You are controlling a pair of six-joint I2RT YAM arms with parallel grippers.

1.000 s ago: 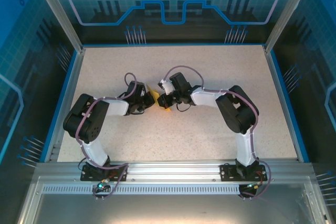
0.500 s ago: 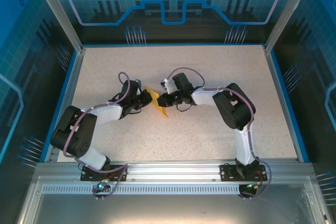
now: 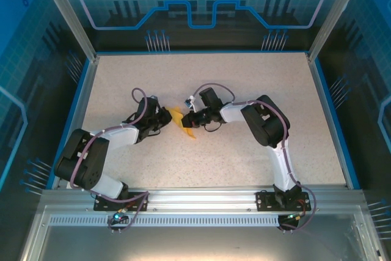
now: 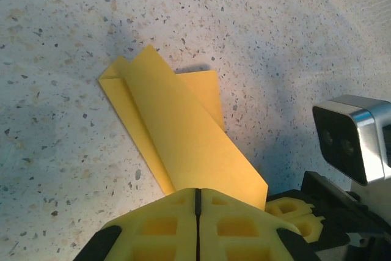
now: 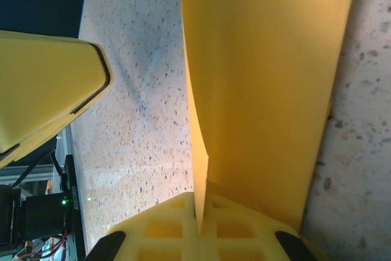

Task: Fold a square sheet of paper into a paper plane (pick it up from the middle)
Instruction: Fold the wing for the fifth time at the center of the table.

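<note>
The square sheet of paper, orange-yellow and folded into a narrow creased strip, sits mid-table between my two grippers. My right gripper is shut on it: in the right wrist view the sheet's edge runs into the seam of the right gripper. My left gripper is shut. In the left wrist view the left gripper shows a thin dark slit with nothing in it. The folded sheet passes behind its fingertips, so contact there is hidden. The right gripper's finger shows at the sheet's near corner.
The speckled table stretches on all sides of the grippers. A blue rim and aluminium posts bound it. The left arm's elbow lies low at the near left; the right arm's elbow stands right of centre.
The left arm has moved higher and leftward, its gripper sliding slightly left off the sheet. More of the paper now shows between the grippers. The right gripper has shifted slightly left, still gripping the sheet.
</note>
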